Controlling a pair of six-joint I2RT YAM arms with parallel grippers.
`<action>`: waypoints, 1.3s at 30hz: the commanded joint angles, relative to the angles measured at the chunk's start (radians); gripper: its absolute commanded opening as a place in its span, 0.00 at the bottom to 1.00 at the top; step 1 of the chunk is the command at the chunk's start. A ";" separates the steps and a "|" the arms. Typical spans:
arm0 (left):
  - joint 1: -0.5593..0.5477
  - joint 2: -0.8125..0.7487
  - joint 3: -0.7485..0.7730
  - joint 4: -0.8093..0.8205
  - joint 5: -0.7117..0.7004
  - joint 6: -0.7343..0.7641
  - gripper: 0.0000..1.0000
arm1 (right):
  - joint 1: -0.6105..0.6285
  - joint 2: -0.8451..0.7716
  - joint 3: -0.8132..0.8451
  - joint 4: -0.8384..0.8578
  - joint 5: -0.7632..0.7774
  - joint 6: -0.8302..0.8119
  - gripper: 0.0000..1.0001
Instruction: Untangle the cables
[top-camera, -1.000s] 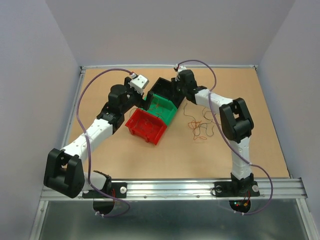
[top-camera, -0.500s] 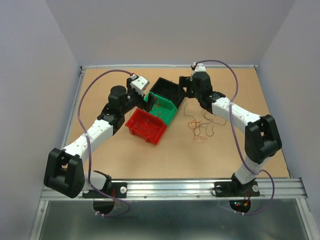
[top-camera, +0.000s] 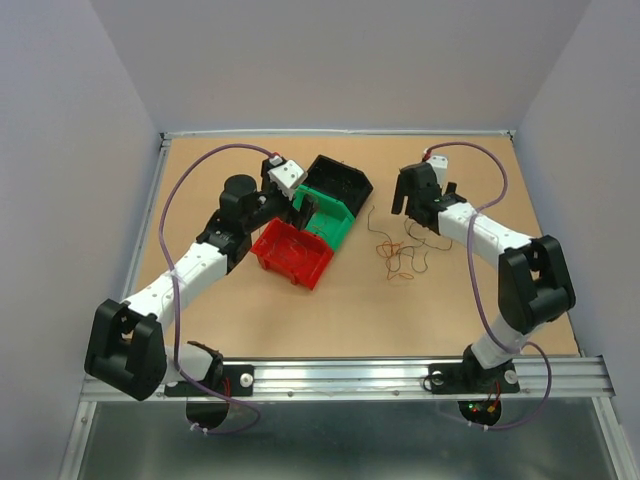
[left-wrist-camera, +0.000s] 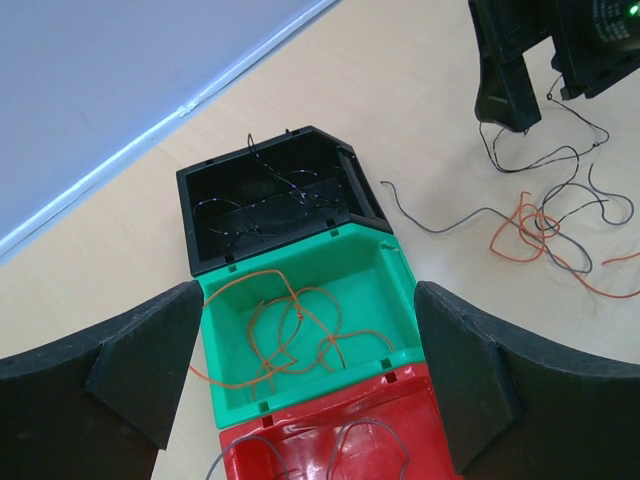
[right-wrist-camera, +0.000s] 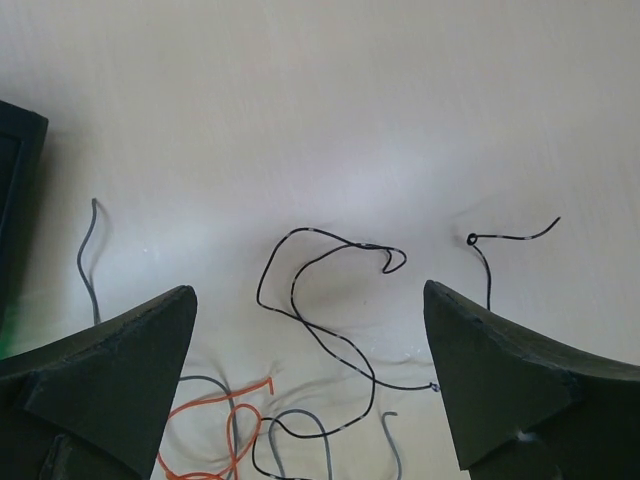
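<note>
The cables (top-camera: 400, 255) lie as a loose tangle of black, grey and orange wires on the table, right of the bins. In the right wrist view a black wire (right-wrist-camera: 330, 300) curls between the fingers, with orange loops (right-wrist-camera: 215, 430) nearer. My right gripper (top-camera: 424, 205) hovers open just above the tangle's far end, holding nothing. My left gripper (top-camera: 303, 203) hangs open and bare over the green bin (top-camera: 340, 232). In the left wrist view, an orange wire (left-wrist-camera: 290, 330) lies in the green bin (left-wrist-camera: 400, 290). The tangle (left-wrist-camera: 545, 225) and the right gripper (left-wrist-camera: 550, 85) show at upper right.
Three bins stand in a row touching each other: black (top-camera: 362, 185) farthest, green in the middle, red (top-camera: 300, 268) nearest. A dark wire (left-wrist-camera: 260, 195) lies in the black bin (left-wrist-camera: 260, 152), a grey wire (left-wrist-camera: 370, 440) in the red bin (left-wrist-camera: 330, 395).
My right gripper has opened and swung from beside the black bin to the right, over the tangle. The left arm has shifted slightly toward the green bin.
</note>
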 joint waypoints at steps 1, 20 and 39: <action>-0.006 -0.041 -0.011 0.048 0.007 0.016 0.99 | 0.001 0.077 0.028 -0.016 0.039 0.044 1.00; -0.014 -0.015 -0.005 0.043 0.000 0.025 0.99 | -0.013 -0.080 -0.079 0.200 -0.290 -0.062 0.01; -0.032 -0.064 -0.014 0.069 -0.181 0.013 0.99 | -0.008 -0.411 -0.218 0.826 -0.936 -0.031 0.01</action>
